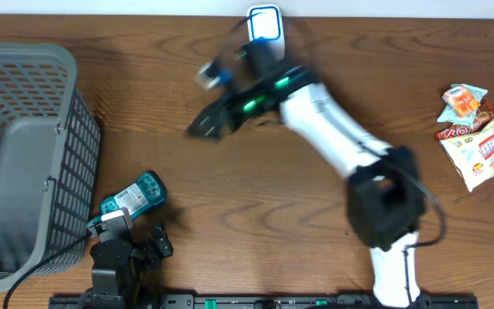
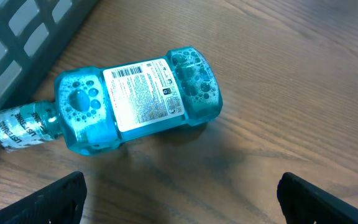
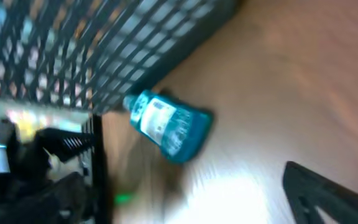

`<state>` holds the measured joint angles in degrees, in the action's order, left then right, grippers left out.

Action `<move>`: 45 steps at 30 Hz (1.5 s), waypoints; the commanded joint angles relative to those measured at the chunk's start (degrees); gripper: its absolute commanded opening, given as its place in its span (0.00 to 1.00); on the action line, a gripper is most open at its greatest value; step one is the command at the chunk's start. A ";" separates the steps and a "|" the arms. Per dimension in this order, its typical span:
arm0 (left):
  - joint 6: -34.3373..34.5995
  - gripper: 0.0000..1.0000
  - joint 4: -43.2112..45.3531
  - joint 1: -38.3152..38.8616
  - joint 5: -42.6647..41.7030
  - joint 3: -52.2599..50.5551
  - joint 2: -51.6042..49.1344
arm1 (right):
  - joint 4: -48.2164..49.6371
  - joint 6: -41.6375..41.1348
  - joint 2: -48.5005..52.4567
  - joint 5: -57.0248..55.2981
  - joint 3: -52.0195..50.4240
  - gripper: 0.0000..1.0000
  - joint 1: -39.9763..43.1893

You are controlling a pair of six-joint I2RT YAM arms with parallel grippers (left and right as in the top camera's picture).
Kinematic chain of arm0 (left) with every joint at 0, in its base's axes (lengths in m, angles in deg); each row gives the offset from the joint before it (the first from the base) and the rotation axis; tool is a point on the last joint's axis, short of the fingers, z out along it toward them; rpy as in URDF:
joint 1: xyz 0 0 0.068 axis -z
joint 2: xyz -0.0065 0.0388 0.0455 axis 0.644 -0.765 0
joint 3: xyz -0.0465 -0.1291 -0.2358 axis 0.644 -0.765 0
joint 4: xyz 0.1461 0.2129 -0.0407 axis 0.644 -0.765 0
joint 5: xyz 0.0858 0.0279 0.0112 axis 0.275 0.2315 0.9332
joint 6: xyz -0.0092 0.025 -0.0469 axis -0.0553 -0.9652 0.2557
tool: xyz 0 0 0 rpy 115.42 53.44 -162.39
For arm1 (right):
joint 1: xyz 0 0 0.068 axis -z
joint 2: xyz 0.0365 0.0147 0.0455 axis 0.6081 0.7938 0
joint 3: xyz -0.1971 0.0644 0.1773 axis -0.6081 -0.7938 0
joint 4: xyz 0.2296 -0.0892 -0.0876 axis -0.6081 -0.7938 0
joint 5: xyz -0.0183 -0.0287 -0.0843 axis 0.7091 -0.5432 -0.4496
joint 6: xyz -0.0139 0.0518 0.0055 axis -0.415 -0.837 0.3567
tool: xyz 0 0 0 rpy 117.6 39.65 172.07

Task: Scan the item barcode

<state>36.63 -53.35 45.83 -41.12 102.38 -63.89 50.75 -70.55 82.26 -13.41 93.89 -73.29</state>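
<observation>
The scan looks hardly begun. The blue bottle (image 2: 135,99) lies on its side on the table just beside the basket (image 1: 77,146), label up, its barcode (image 2: 132,70) facing my left wrist camera. My left pincer (image 2: 182,198) hovers over it, spread wide and holding nothing. My right pincer (image 1: 202,127), blurred, also looks wide and empty, near what I take to be the scanner (image 1: 264,24). Lifting the bottle and showing its barcode remain.
</observation>
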 commanded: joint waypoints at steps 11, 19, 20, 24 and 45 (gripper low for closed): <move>-0.74 0.98 -1.75 0.13 -0.11 -0.22 0.11 | 13.25 15.78 10.03 -3.02 -0.46 0.99 -12.09; -0.74 0.98 -1.75 0.13 -0.11 -0.22 0.11 | 8.20 33.29 10.47 -10.32 -0.46 0.99 -12.90; -0.74 0.98 -1.75 0.13 -0.11 -0.22 0.11 | 7.82 34.75 10.47 -10.34 -0.46 0.99 -12.90; -0.74 0.98 -1.75 0.13 -0.11 -0.22 0.11 | 7.19 35.65 10.47 -14.16 -0.46 0.99 -12.57; -3.13 0.98 -2.19 0.13 0.11 -0.22 0.00 | -17.46 15.37 -15.89 -28.30 -0.44 0.99 2.99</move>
<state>35.66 -53.35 45.83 -41.36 102.38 -63.89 34.99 -50.07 72.21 -42.91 93.30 -71.98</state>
